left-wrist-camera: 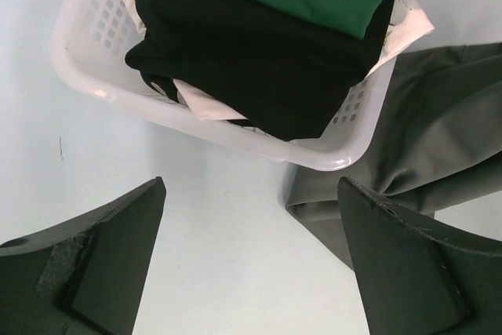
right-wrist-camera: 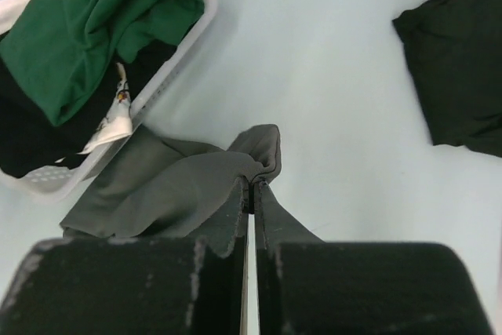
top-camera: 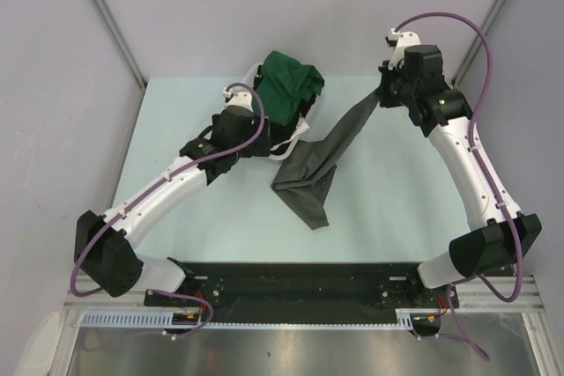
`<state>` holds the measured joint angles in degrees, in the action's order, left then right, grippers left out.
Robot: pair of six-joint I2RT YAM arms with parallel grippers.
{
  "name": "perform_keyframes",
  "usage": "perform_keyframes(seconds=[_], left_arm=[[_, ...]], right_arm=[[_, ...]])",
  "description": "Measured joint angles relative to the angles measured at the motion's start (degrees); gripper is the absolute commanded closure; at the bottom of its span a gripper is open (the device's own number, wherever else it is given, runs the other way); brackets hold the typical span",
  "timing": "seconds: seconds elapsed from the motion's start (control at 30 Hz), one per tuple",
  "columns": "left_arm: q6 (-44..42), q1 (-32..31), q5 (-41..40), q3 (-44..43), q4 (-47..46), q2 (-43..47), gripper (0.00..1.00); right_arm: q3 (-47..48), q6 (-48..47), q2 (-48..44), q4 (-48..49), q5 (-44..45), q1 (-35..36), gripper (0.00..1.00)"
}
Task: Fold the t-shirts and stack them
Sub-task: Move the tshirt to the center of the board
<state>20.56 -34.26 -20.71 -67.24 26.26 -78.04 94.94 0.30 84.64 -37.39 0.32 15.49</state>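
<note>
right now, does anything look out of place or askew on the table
Nothing damaged. The grey garment is strung out askew: one edge pinched in the shut right claw, the rest trailing crumpled on the table beside the basket.

Bright, even light is thrown from above. On the pale table (top-camera: 194, 103), only faint, soft-edged shadows are laid just beside the basket (left-wrist-camera: 86, 68), and a mild sheen is picked up on its near rim. Inside the basket, the black shirt (left-wrist-camera: 251, 76) is rendered nearly without detail. Beside the basket, the grey garment (right-wrist-camera: 157, 186) is gently shaded in its folds. Nearer than the basket, the fingers (left-wrist-camera: 110, 264) of the left gripper (left-wrist-camera: 251, 187) and of the right gripper (right-wrist-camera: 252, 186) are shown slightly soft.
</note>
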Motion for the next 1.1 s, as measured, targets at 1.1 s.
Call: perform_keyframes(seconds=[1.1], left_arm=[[-0.11,-0.02,4.11,-3.06,0.66,-2.14,0.05]], right_arm=[[18.8,-14.6,-17.94,13.62,21.66,0.48,1.0]])
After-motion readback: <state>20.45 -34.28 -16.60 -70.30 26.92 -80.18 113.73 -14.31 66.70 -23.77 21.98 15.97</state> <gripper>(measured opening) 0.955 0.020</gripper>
